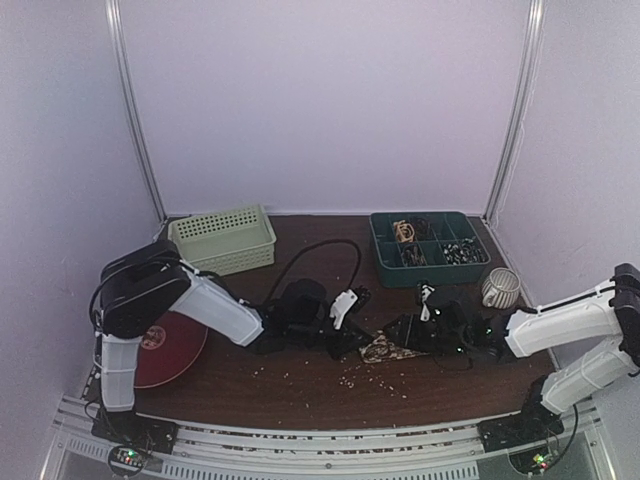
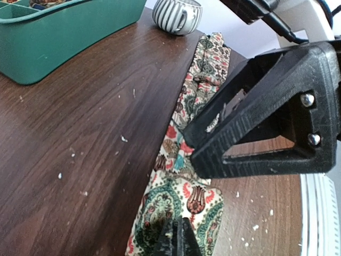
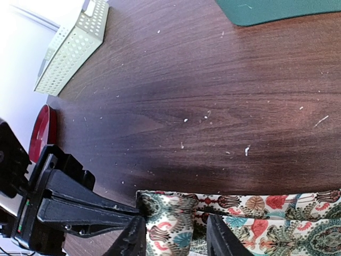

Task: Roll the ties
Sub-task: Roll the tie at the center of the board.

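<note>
I count one tie (image 2: 205, 64) on the table (image 1: 300, 395). It is a cream cloth with a busy red, green and teal pattern, and it lies with one end folded over, near the middle of the table, between my two arms. Pale crumbs (image 1: 350, 378) are scattered around it, too many to count.

Both of my grippers are on this tie. The left gripper (image 2: 175, 234) is closed tight, with its tips resting on the tie's wide end. I cannot tell whether any cloth is nipped between the fingers. The right gripper (image 3: 176, 229) stands just beside it, a little further along the tie. Its two fingers (image 3: 133, 240) are parted, one at each side of the patterned strip. From its wrist camera I see cloth in the gap, but I cannot tell whether the pads press on it. The left gripper's tip sits at the corner of the same end.

Four other things are on the table, one of each:
- A pale green perforated basket (image 1: 215, 222) is at the back left.
- A dark green tray (image 1: 428, 278) with several compartments of small items is at the back right.
- A striped mug (image 1: 500, 288) stands just in front of the tray's right corner.
- A red plate (image 1: 170, 352) lies at the near left, partly under my left arm.

All four lie well apart from the tie.
</note>
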Controlling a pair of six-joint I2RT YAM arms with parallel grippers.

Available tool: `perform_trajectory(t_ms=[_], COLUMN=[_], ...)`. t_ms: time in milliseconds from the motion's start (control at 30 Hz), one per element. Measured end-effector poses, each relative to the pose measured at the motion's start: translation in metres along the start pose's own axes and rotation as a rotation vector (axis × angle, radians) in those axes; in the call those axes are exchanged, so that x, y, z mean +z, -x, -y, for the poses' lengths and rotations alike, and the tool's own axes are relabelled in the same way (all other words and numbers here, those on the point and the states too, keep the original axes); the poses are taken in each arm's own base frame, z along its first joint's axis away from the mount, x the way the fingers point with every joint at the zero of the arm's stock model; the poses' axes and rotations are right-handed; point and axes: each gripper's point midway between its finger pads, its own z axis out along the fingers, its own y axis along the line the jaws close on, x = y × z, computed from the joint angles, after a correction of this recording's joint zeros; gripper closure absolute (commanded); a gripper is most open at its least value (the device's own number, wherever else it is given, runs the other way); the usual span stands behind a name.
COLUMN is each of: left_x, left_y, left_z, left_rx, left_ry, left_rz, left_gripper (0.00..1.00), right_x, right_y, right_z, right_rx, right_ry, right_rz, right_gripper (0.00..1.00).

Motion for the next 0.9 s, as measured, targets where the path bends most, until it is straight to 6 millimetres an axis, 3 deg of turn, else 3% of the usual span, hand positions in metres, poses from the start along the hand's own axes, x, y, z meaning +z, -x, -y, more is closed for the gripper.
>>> perform_trajectory(t_ms=[233,333,467,733,900], left_x=[0.008,0.008,0.004,-0.049,-0.078], left_y=[-0.002,-0.002,-0.007,-0.017,-0.040], left_z=[-0.001,-0.001,-0.001,-0.006,-0.005], left_rx=[0.008,0.012,0.031,0.189,0.285], left_ry=[0.000,0.000,0.006,0.132,0.157], left_rz=[-0.014,-0.014,-0.024,-0.072,-0.133], left_gripper=[0.99,0.86,0.57,0.39,0.35], right_x=[0.011,0.019,0.025,0.030,0.038], right_y=[-0.005,-0.017,-0.029,-0.040,-0.061], right_z=[0.009,0.014,0.013,-0.007,-0.026], right_rx=[0.023,0.025,0.036,0.047,0.044], right_ry=[0.002,0.003,0.026,0.108,0.147], right_rz=[-0.050,-0.102,-0.151,-0.178,-0.217], right_gripper=[0.60,0.64,0.70,0.73,0.74])
